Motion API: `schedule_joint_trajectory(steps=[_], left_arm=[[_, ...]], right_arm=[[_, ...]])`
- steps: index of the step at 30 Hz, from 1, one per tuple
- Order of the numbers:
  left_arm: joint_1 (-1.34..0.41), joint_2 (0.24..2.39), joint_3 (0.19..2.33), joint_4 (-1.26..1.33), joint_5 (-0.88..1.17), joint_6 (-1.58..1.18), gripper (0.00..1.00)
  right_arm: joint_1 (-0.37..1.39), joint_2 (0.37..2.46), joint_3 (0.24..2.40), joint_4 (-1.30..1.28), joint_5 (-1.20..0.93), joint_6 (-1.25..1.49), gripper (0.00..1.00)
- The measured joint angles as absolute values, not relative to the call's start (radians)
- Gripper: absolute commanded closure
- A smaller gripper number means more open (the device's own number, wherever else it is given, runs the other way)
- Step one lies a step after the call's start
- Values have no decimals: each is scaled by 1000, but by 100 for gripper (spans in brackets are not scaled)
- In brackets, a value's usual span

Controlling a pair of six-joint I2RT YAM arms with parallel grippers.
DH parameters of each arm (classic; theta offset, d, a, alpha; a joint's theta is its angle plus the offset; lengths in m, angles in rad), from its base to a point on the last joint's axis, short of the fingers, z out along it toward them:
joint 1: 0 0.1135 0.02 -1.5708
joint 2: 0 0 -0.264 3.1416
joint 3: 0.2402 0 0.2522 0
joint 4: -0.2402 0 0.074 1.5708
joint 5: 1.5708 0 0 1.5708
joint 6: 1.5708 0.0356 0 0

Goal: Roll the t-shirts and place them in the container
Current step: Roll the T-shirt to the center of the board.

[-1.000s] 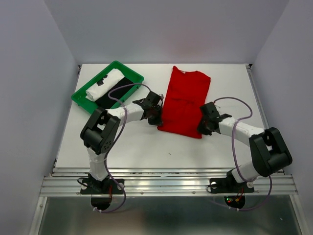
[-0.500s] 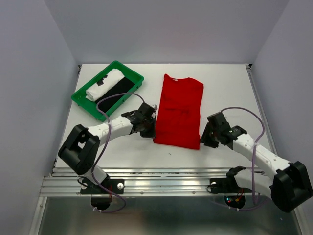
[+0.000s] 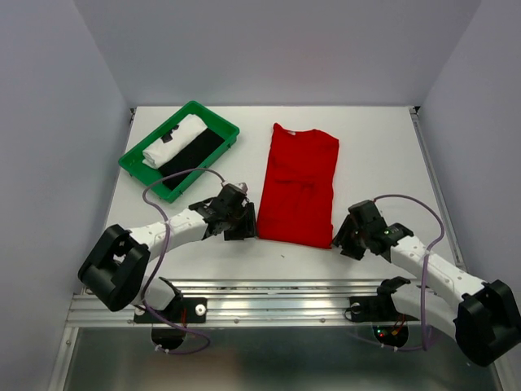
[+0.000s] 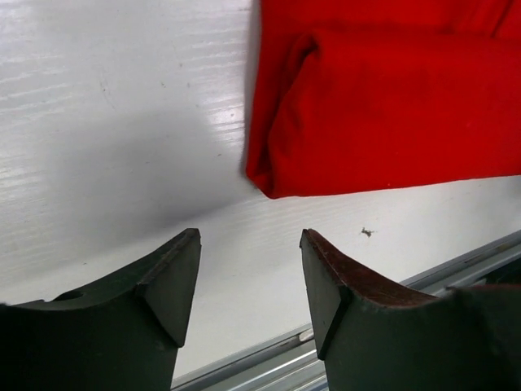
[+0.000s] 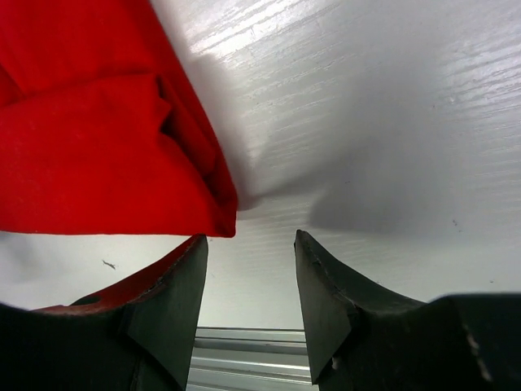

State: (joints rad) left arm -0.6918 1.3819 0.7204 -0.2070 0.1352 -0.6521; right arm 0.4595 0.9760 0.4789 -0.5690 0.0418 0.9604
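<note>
Red t-shirt flat between left hand and right hand (both apart, empty), near corners just ahead.

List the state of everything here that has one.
red t-shirt: folded into a long strip, flat, not yet rolled.
left gripper: open, empty, at the shirt's near corner.
right gripper: open, empty, at the other near corner.
green tray: holds a rolled white cloth.

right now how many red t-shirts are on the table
1. The red t-shirt lies folded into a long strip mid-table, right of the green tray. The tray holds a white roll; nothing red shows there.
</note>
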Motion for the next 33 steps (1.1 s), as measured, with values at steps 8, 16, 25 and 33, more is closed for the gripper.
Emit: schedule_joint_trajectory(steps=[8, 16, 25, 33], left_arm=[[-692, 1388, 621, -67, 146, -736, 43], [-692, 1436, 614, 34, 162, -773, 57], [-692, 1481, 614, 79, 181, -793, 100], [-692, 1492, 646, 36, 178, -793, 100]], right_arm=[[459, 1024, 427, -440, 15, 1003, 52], [459, 1056, 411, -361, -17, 1022, 67], [459, 1074, 411, -357, -27, 1025, 94], [459, 1067, 445, -396, -25, 1024, 98]])
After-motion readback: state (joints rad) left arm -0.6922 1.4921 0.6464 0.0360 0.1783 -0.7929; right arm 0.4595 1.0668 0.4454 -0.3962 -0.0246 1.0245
